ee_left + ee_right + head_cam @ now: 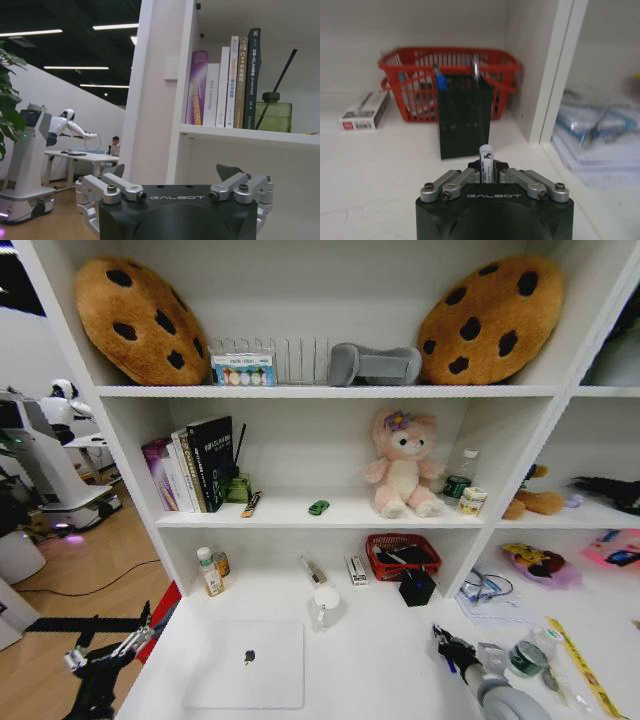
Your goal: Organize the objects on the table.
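Now a pen rides toward its holder.
Right gripper (487,165) clamps a white pen (486,159), aimed at the black pen holder (464,115) before the red basket (400,65); left gripper (175,176) waits spread beside the table (380,660).

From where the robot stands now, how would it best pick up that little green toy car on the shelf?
The green toy car sits alone on the middle shelf, lying crosswise. I would probably pinch its two long sides across the body, coming straight in from the open front, low under the shelf above. The right end effector is shut on a pen; the open left end effector, beside the table, seems freer.
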Available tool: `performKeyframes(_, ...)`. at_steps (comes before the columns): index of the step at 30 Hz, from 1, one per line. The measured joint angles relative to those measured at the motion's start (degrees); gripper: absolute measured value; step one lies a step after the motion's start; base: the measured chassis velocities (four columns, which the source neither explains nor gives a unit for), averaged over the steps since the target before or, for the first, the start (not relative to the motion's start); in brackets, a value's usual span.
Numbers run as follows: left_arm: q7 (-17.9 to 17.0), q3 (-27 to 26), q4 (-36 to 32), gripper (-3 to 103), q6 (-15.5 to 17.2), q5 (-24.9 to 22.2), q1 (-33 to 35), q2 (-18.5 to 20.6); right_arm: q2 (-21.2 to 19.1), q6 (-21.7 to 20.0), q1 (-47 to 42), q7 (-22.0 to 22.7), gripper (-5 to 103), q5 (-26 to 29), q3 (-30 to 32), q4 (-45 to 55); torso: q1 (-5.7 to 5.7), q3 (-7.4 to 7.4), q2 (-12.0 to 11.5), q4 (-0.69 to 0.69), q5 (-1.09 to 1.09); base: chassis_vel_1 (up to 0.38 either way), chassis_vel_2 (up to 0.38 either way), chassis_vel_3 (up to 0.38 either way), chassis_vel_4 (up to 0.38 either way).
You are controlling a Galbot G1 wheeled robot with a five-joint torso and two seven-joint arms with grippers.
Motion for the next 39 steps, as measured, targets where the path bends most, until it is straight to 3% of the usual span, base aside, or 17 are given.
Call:
performKeyframes(1, -0.01, -0.02, -0.01, 100, -0.02, 0.0, 0.0, -0.05, 0.02, 2.55, 0.2, -1.16, 12, -3.71, 0.21, 0.05, 0.0, 0.0, 0.0, 0.0, -0.01, 0.0, 0.0, 0.0, 0.0)
performKeyframes(2, -0.01, -0.02, -0.01, 100, -0.02, 0.0, 0.0, -0.05, 0.02, 2.55, 0.2, -1.16, 12, -3.71, 0.21, 0.05, 0.0, 0.0, 0.0, 0.0, -0.01, 0.0, 0.0, 0.0, 0.0)
performKeyframes(4, -0.04, -0.01, -0.12, 100, -0.11, 0.0, 0.0, -0.28, -0.06, 11.08, 2.24, -3.11, 12, -13.47, 0.39, -0.78, 0.0, 0.0, 0.0, -0.01, -0.01, 0.0, 0.0, 0.0, 0.0)
performKeyframes(5, -0.04, -0.01, -0.12, 100, -0.11, 0.0, 0.0, -0.28, -0.06, 11.08, 2.24, -3.11, 12, -13.47, 0.39, -0.78, 0.0, 0.0, 0.0, -0.01, -0.01, 0.0, 0.0, 0.0, 0.0)
performKeyframes(9, -0.08, 0.08, -0.24, 100, -0.21, 0.17, 0.15, -0.6, -0.64, 17.36, 8.7, -4.08, 12, -18.05, -0.24, -2.18, 0.0, 0.0, 0.0, 0.02, -0.01, 0.0, 0.0, 0.0, 0.0)
performKeyframes(16, -0.14, -0.06, -0.28, 100, -0.37, 0.2, 0.29, -0.73, -0.85, 20.42, 14.84, -4.73, 12, -20.01, -2.49, -5.63, 0.0, 0.0, 0.0, 0.01, -0.01, 0.0, 0.0, 0.0, 0.0)
performKeyframes(24, -0.71, 0.34, -0.36, 100, 0.1, 1.06, -0.13, -0.95, 0.04, 24.83, 23.38, -6.13, 12, -24.55, -7.24, -16.01, 0.0, 0.0, 0.0, 0.0, -0.02, 0.0, 0.0, 0.0, 0.0)
performKeyframes(39, -1.67, 1.18, -0.27, 100, 1.49, 2.61, -0.85, -1.03, 2.73, 27.31, 33.64, -6.39, 12, -26.11, -15.26, -26.61, 0.0, 0.0, 0.0, 0.02, -0.01, 0.0, 0.0, 0.0, 0.0)
